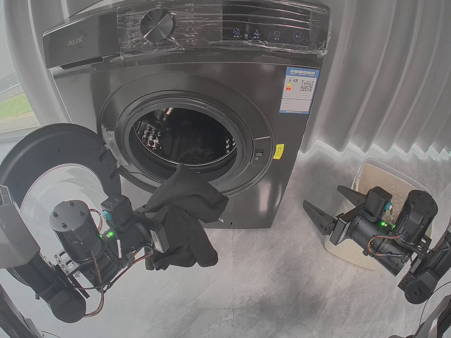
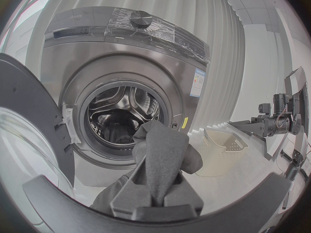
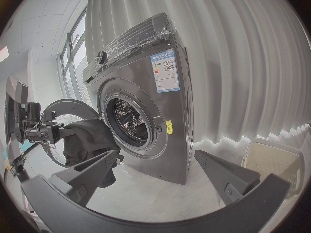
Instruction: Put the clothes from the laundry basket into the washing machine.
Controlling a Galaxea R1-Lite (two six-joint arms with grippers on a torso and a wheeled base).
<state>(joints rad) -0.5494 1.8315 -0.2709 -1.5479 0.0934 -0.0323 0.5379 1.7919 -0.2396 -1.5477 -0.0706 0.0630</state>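
- My left gripper [image 2: 161, 169] is pinching a dark garment [image 1: 188, 212]; the cloth hangs bunched in front of the lower rim of the drum opening.
- My right gripper [image 1: 322, 196] has its 2 fingers spread wide with nothing between them, just beside the cream laundry basket [image 1: 393, 180] on the floor.
- The round door [image 1: 51, 151] stands open by my left arm.
- The washing machine [image 1: 263, 118] is straight ahead, with dark clothes [image 2: 118, 131] low in the drum.
- A pale curtain [image 1: 390, 71] hangs behind.
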